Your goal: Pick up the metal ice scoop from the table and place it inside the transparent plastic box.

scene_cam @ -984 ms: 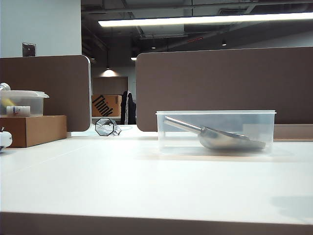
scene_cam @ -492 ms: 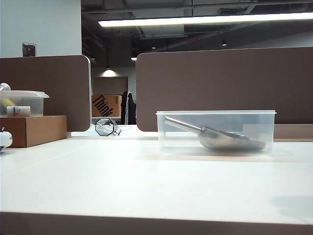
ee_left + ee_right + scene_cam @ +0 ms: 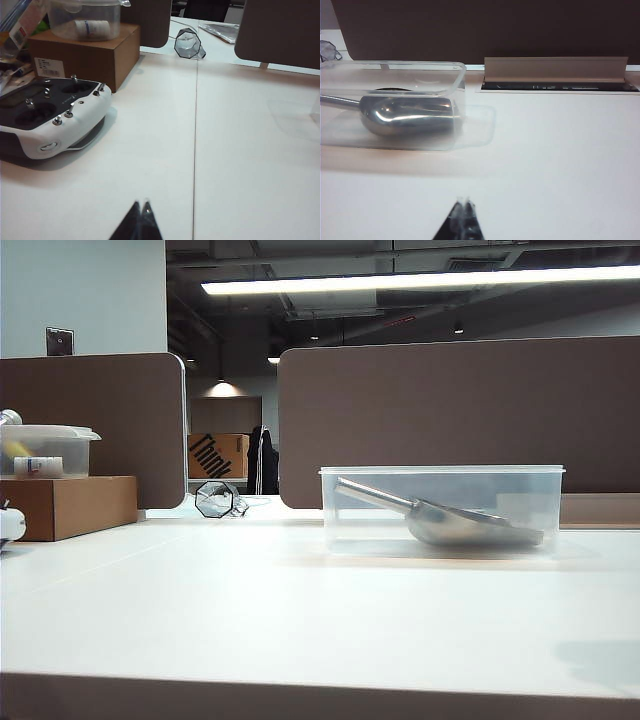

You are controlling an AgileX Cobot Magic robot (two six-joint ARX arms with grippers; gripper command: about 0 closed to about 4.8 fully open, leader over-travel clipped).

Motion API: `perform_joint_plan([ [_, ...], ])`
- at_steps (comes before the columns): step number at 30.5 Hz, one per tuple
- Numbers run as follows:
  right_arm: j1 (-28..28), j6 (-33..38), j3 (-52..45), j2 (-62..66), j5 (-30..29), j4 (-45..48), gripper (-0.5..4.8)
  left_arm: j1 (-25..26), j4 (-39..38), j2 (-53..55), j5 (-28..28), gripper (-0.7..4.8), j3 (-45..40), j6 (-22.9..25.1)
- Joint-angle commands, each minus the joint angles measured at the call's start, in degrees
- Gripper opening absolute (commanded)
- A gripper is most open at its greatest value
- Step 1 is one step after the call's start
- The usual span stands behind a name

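The metal ice scoop (image 3: 455, 521) lies inside the transparent plastic box (image 3: 440, 480) on the white table (image 3: 300, 610), its handle sloping up toward the box's left end. In the right wrist view the scoop's bowl (image 3: 407, 116) shines through the box wall (image 3: 395, 75). My right gripper (image 3: 464, 201) is shut and empty, low over bare table, well short of the box. My left gripper (image 3: 141, 203) is nearly shut, over bare table beside a white remote controller (image 3: 47, 117). Neither gripper shows in the exterior view.
A cardboard box (image 3: 65, 505) at the left carries a smaller clear lidded tub (image 3: 45, 450). A dark octagonal glass (image 3: 215, 499) lies at the back. Brown partitions (image 3: 460, 410) close off the far edge. A cable tray flap (image 3: 555, 69) stands open behind the box.
In the exterior view the white controller's tip at the far left edge stays in place. The scoop and the box stay still.
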Motion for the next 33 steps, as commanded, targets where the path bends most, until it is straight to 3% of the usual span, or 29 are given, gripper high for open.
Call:
perform_joint_plan([
  [1,0.02,-0.09,0.07,0.04,-0.07,0.61,-0.01,0.15,1.33,0.04,2.45,-0.05,-0.02,3.43],
  [9,0.02,-0.11,0.07,0.04,-0.07,0.61,-0.01,0.15,2.8,0.04,4.26,-0.05,-0.02,6.23],
  [33,0.02,-0.11,0.07,0.04,-0.07,0.61,-0.01,0.11,4.09,0.04,4.26,-0.05,-0.02,5.86],
])
